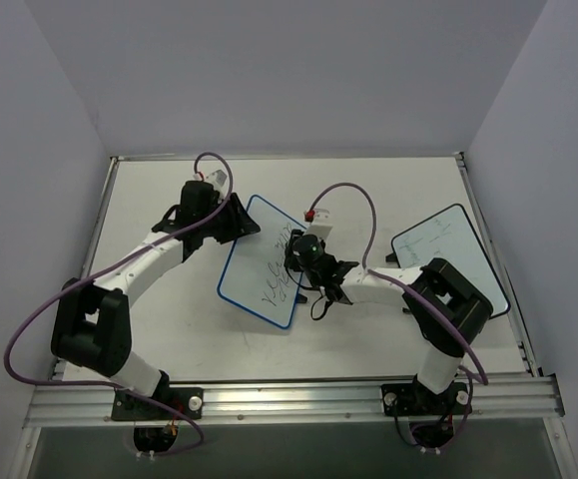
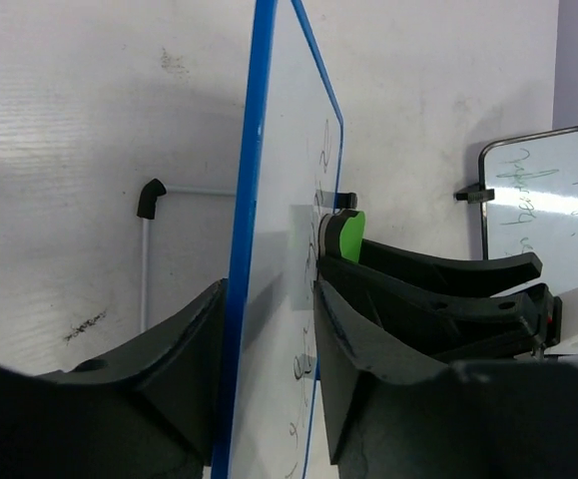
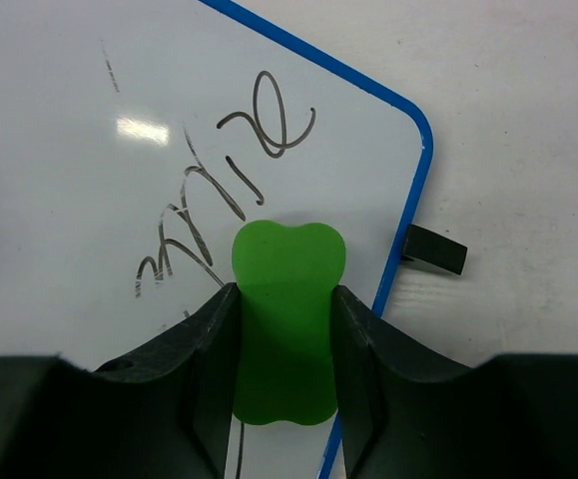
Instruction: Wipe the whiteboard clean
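Observation:
The whiteboard (image 1: 259, 284), blue-framed with dark handwriting (image 3: 209, 200), lies mid-table. My left gripper (image 1: 241, 222) is closing on its far left edge; in the left wrist view the board (image 2: 279, 200) stands edge-on between the two fingers of the left gripper (image 2: 269, 299). My right gripper (image 1: 306, 249) is shut on a green eraser (image 3: 289, 269) and presses it on the board's face (image 3: 69, 120), near the right blue frame and just below the writing. The eraser also shows in the left wrist view (image 2: 348, 235). More writing (image 1: 274, 289) sits on the board's near half.
A black-framed white board (image 1: 448, 254) with faint green scribbles lies at the right, also in the left wrist view (image 2: 553, 200). A small black foot (image 3: 436, 249) sticks out past the blue frame. White walls enclose the table.

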`<control>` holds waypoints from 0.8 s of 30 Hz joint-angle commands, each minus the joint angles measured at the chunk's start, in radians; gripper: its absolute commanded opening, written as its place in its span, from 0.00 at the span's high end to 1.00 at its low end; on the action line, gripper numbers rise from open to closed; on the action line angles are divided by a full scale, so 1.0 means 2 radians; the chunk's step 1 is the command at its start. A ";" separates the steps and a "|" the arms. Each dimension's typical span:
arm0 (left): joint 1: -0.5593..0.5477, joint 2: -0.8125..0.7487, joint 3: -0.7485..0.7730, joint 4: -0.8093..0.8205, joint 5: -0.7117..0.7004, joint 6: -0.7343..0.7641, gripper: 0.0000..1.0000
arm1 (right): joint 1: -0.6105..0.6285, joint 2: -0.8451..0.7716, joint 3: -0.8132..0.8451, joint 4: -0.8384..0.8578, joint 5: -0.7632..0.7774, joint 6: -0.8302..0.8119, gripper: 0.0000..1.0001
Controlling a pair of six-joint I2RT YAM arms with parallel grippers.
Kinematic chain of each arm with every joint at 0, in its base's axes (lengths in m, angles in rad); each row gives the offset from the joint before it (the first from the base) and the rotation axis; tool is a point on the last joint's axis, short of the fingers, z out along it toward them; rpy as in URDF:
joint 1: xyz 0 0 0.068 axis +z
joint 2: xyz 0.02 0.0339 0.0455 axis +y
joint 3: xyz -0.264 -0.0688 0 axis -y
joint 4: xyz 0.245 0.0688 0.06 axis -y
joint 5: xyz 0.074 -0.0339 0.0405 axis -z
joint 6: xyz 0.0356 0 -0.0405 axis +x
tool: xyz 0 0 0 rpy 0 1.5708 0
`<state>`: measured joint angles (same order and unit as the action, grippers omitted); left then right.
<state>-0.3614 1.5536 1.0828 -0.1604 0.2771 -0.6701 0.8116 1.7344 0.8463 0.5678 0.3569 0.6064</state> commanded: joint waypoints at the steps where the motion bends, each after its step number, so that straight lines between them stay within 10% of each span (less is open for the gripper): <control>1: 0.004 0.010 0.014 0.037 0.029 0.000 0.55 | 0.005 0.000 -0.021 -0.043 -0.038 0.002 1.00; 15: 0.030 0.088 0.037 0.112 0.147 0.040 0.94 | 0.025 -0.018 -0.040 -0.042 -0.054 0.009 1.00; 24: 0.030 0.144 0.061 0.118 0.193 0.062 0.97 | 0.059 -0.019 -0.027 -0.051 -0.042 0.015 1.00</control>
<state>-0.2707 1.7863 1.1893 0.0463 0.5941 -0.6159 0.8722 1.6863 0.7815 0.5400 0.3614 0.6140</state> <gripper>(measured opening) 0.155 0.333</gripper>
